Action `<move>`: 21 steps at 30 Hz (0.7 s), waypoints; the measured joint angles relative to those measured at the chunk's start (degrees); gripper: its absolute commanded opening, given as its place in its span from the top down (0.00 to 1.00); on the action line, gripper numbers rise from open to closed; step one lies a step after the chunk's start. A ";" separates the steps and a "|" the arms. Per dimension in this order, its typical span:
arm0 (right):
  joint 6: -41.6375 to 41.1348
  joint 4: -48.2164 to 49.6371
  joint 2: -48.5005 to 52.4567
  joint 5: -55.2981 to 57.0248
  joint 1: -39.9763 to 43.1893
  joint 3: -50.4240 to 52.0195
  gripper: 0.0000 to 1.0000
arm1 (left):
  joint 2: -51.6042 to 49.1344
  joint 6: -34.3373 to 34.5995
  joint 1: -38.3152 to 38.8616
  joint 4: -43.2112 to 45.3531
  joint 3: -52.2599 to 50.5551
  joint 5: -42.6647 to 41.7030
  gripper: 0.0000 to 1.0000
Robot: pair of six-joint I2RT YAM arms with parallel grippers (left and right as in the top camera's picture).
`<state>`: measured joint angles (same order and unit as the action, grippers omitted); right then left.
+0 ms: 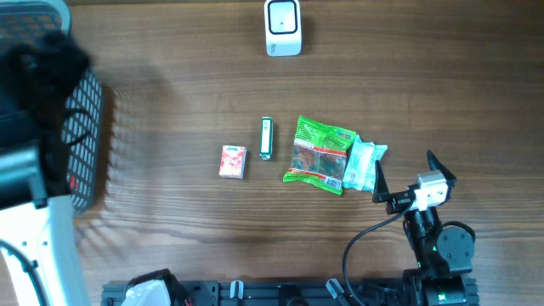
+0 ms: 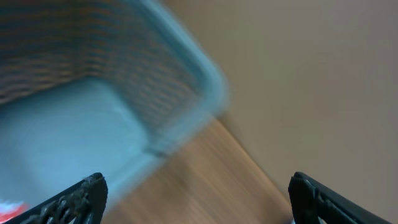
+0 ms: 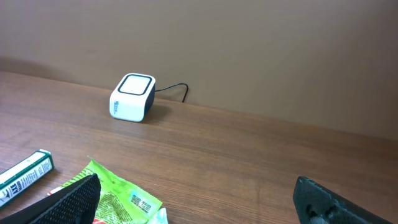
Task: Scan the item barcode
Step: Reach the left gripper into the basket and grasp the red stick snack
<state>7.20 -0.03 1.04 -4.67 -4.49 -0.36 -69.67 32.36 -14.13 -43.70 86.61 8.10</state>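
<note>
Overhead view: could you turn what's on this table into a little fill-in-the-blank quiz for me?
The barcode scanner near the far edge has a ___ body. The snack bag beside the pale blue packet is mostly ___. Seen from above, the small red box lies to the ___ of the slim green-and-white box. The right gripper is open and holds ___.
Missing words: white; green; left; nothing.
</note>
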 measured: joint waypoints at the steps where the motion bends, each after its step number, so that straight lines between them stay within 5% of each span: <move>1: 0.00 0.00 0.00 0.00 0.00 0.00 0.00 | -0.09 2.49 -5.68 -1.70 0.15 1.20 0.07; 3: 0.00 0.00 0.00 0.00 0.00 0.00 0.00 | -0.94 4.55 -11.30 -4.83 0.35 2.29 0.16; 6: 0.00 0.00 0.00 0.00 0.00 0.00 0.00 | -5.86 7.52 -20.26 -10.36 0.55 3.23 0.53; 12: 0.00 0.00 0.00 0.00 0.00 0.00 0.00 | -21.31 10.47 -28.70 -15.47 0.61 1.20 0.53; 21: 0.00 0.00 0.00 0.00 0.00 0.00 0.00 | -33.09 12.11 -31.10 -16.20 0.48 -0.44 0.53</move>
<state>7.20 -0.03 1.04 -4.67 -4.49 -0.36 -102.76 44.47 -45.23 -59.90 87.09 7.66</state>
